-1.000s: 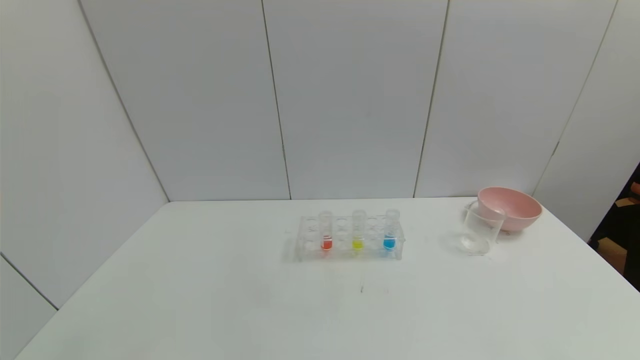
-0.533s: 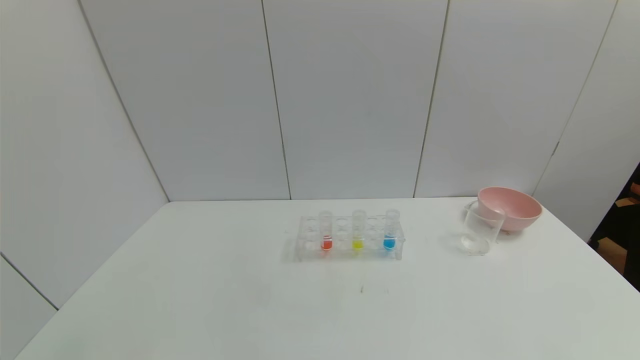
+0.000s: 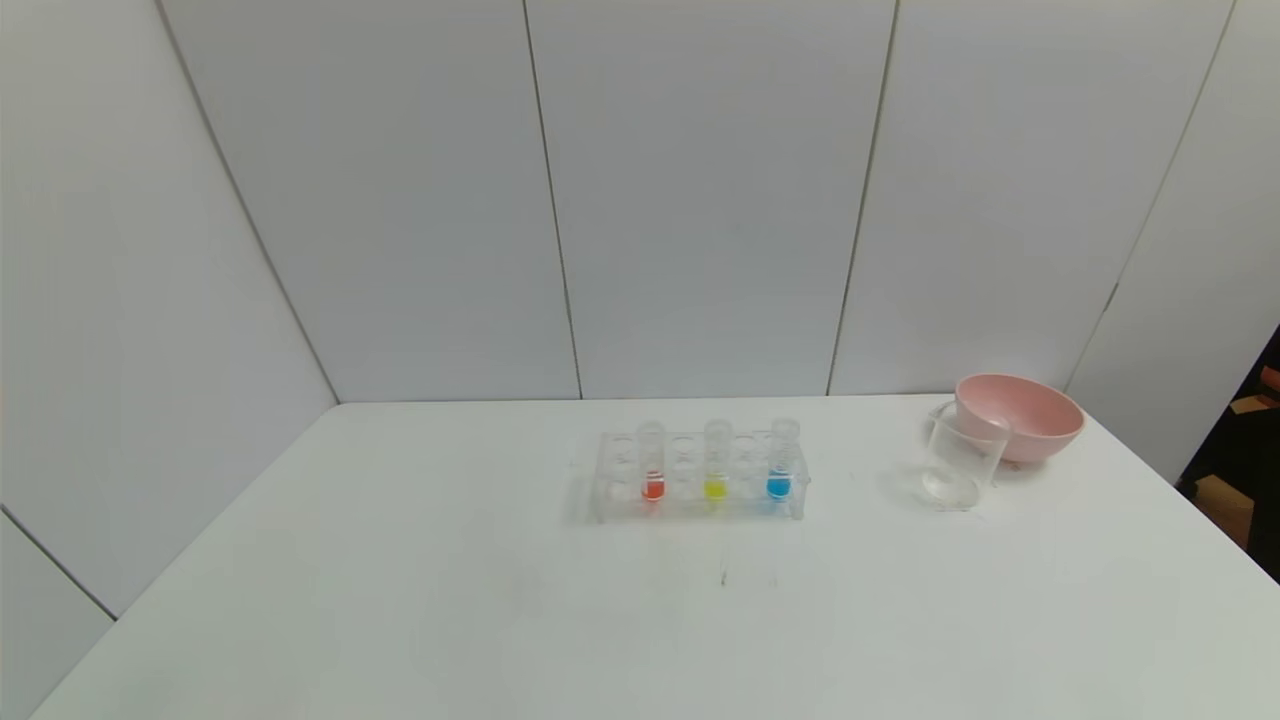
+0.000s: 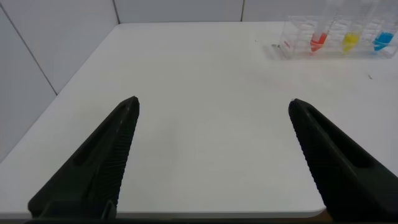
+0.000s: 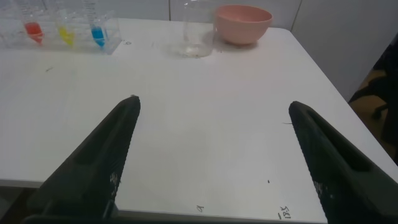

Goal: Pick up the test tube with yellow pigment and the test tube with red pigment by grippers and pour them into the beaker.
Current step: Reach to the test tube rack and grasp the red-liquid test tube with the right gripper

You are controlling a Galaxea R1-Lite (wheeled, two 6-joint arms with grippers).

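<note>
The test tube with red pigment [image 3: 652, 462] and the test tube with yellow pigment [image 3: 716, 462] stand upright in a clear rack [image 3: 697, 505] at the middle of the white table. The clear beaker [image 3: 961, 461] stands to their right. Both arms are out of the head view. My left gripper [image 4: 212, 102] hangs open over the table's near left edge, far from the red tube [image 4: 318, 38] and the yellow tube [image 4: 351, 38]. My right gripper [image 5: 211, 102] hangs open over the near right edge, with the beaker [image 5: 198, 28] far ahead. Nothing is between either gripper's fingers.
A third tube with blue liquid [image 3: 781, 460] stands at the rack's right end. A pink bowl [image 3: 1017, 415] sits just behind the beaker near the table's right edge. White wall panels close the back and left.
</note>
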